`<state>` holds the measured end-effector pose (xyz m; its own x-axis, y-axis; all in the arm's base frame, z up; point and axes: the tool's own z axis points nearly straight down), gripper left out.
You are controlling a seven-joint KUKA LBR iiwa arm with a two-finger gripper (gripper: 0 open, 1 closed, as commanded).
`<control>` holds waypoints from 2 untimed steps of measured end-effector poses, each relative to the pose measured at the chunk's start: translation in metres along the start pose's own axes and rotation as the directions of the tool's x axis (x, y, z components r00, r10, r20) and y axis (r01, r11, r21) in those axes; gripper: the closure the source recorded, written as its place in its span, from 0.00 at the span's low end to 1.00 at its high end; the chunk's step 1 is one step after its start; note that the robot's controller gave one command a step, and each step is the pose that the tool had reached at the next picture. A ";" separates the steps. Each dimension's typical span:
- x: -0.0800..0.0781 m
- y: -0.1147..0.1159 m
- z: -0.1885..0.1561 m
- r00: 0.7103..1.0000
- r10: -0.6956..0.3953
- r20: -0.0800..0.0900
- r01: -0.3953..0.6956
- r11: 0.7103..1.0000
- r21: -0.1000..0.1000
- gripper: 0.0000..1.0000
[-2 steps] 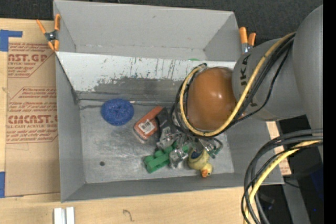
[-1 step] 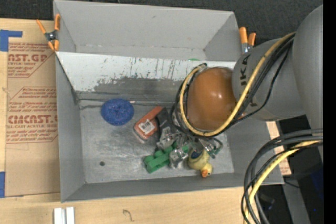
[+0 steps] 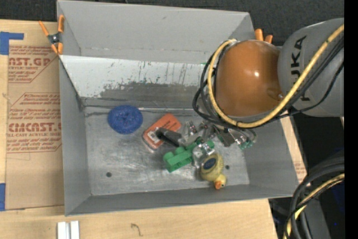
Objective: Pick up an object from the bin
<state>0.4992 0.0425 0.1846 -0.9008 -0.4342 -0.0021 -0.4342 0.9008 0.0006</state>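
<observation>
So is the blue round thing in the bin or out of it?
In. The blue round thing lies on the bin's grey floor by the back wall, apart from the orange-and-black thing to its right.

Disc (image 3: 125, 119) left, block (image 3: 178, 159) left of duck (image 3: 212, 168)

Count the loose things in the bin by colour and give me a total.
Blue: 1, a round pad
Orange and black: 1, a flat gadget
Green: 1, a block
Yellow: 1, a toy
Total: 4 that can be told apart
</observation>
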 end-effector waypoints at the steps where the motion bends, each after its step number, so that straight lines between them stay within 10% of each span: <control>1: 0.000 0.000 0.000 1.000 0.000 -0.001 0.000 1.000 0.000 1.00; 2: -0.016 0.008 -0.016 0.992 -0.129 -0.010 0.129 0.992 -0.003 1.00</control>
